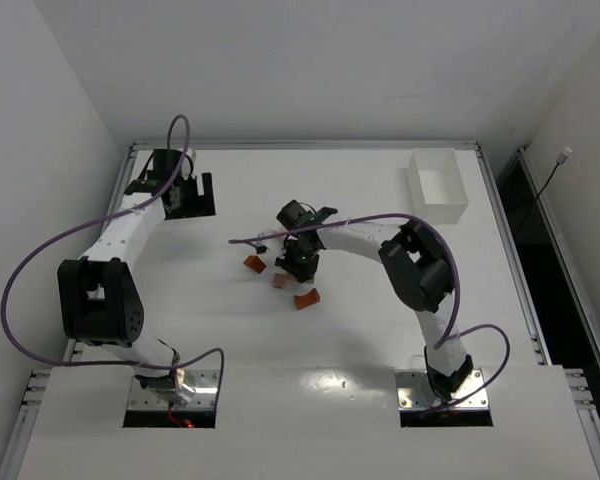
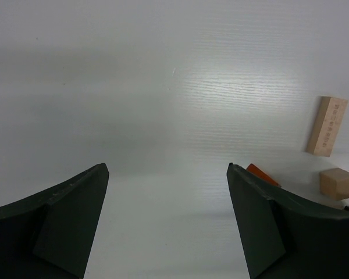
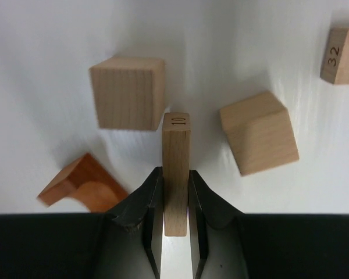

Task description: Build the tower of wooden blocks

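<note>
Right wrist view: the tan bar (image 3: 176, 136) marked 10 was clamped between the fingers of your right gripper (image 3: 175, 177), its lower end visible between them. Tan cubes (image 3: 128, 92) (image 3: 259, 132) flanked it at mid-table. The orange arch (image 3: 81, 186) was partly covered, and the block marked 32 (image 3: 340, 55) was cut off. Your left gripper (image 2: 167, 167), jaws spread, held nothing.

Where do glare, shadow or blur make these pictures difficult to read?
Top external: lamp glare on the near table; the wood blocks look tiny. Left wrist: pale sheen over the table, left gripper dark and soft-edged. Right wrist: sharp, soft shadows under the cubes; the number on the bar is legible.
</note>
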Robot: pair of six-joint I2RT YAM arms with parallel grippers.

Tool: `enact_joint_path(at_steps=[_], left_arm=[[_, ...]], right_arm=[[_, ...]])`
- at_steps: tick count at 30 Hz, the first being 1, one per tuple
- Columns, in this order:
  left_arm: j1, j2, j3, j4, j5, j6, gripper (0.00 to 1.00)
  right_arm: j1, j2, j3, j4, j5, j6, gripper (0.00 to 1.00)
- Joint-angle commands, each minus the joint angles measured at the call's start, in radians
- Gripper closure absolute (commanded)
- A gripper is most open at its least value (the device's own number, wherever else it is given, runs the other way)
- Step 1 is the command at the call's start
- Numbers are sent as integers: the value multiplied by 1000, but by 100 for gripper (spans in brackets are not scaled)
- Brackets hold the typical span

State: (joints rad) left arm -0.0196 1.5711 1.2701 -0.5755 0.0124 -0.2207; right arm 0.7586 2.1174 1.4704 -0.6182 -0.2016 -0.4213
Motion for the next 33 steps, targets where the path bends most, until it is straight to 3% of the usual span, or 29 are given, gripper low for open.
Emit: enact_joint_path(at_steps=[1, 7, 12, 16, 19, 24, 33], left_arm=[[12, -32, -4, 17, 24, 11, 19], [12, -95, -55, 49, 106, 30, 19], [12, -105, -54, 49, 124, 21, 19], [12, -95, -43, 40, 100, -5, 19], [12, -108, -43, 40, 66, -16, 19], [21, -149, -63, 40, 57, -25, 19], [52, -187, -103, 31, 57, -25, 19]], right_arm=[[-33, -126, 74, -61, -126, 44, 100], [-99, -229, 174, -120, -292, 188, 100], [-209, -205, 183, -11, -425, 478, 100], [-243, -137, 147, 99, -541, 692, 100], [-265, -106, 66, 361, -627, 971, 100], [-274, -48, 25, 535, -564, 1237, 100], [-320, -14, 36, 402, -377, 1205, 100]])
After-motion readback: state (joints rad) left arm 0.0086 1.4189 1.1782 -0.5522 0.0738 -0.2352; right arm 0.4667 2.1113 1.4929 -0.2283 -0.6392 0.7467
